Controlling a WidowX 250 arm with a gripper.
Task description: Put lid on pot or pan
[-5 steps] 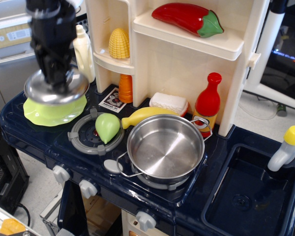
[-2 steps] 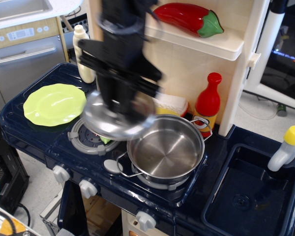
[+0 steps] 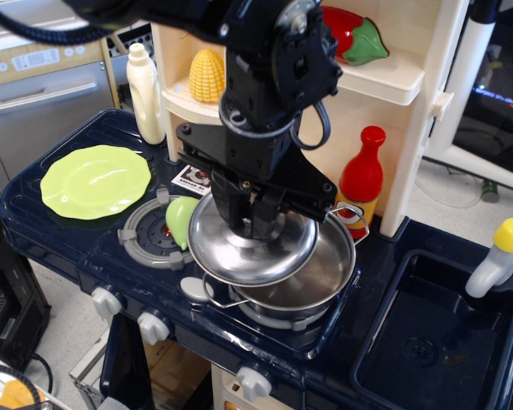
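Observation:
The shiny round steel lid (image 3: 239, 254) hangs tilted from my black gripper (image 3: 258, 220), which is shut on its central knob. The lid is just above the left half of the shallow steel pot (image 3: 321, 278) and covers part of its opening. The pot stands on the right burner of the dark blue toy stove (image 3: 60, 231); one wire handle (image 3: 215, 297) shows at its front left. The knob itself is hidden by my fingers.
A lime-green plate (image 3: 94, 180) lies at the left. A grey burner ring (image 3: 150, 231) holds a green pear-like toy (image 3: 179, 219). A red ketchup bottle (image 3: 362, 175) stands behind the pot. A white bottle (image 3: 144, 82) is on the stove top, corn (image 3: 206, 77) and a red pepper (image 3: 352, 34) are on shelves. The sink (image 3: 432, 333) is at right.
My gripper has carried the lid from above the green plate rightward across the left burner to over the pot.

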